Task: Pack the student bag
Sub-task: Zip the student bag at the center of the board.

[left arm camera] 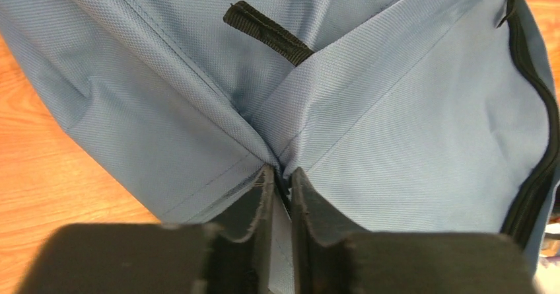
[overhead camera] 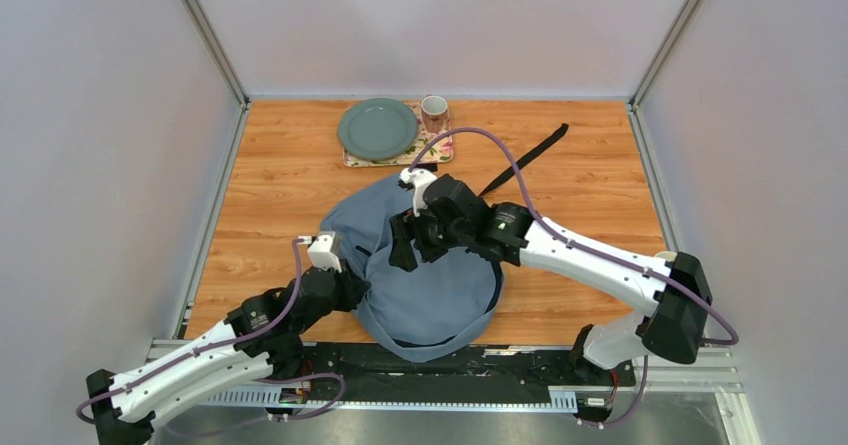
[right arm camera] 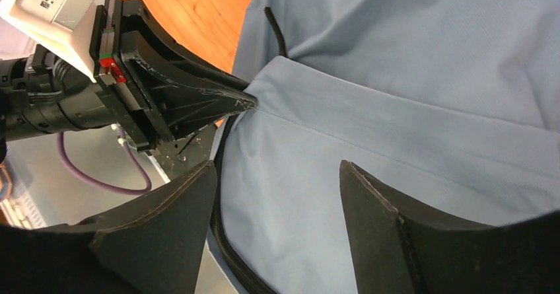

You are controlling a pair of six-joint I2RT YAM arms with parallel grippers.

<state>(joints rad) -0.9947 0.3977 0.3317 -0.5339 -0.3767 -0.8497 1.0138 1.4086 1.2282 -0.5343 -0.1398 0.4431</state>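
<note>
Left wrist view: your left end effector (left arm camera: 282,174) pinches a fabric fold on the left side of the student bag (left arm camera: 409,135). Bag lies centre-near on the tabletop (overhead camera: 280,185). Your right end effector (right arm camera: 277,168), fingers spread, hovers over the bag just right of that pinch.

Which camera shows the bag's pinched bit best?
The left wrist view: the left end effector squeezes a fold of the student bag right up close. The right wrist view shows it sideways; the top view, tiny.

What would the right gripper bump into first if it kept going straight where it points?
Probably the student bag: its blue fabric lies just ahead of the open right gripper.
</note>
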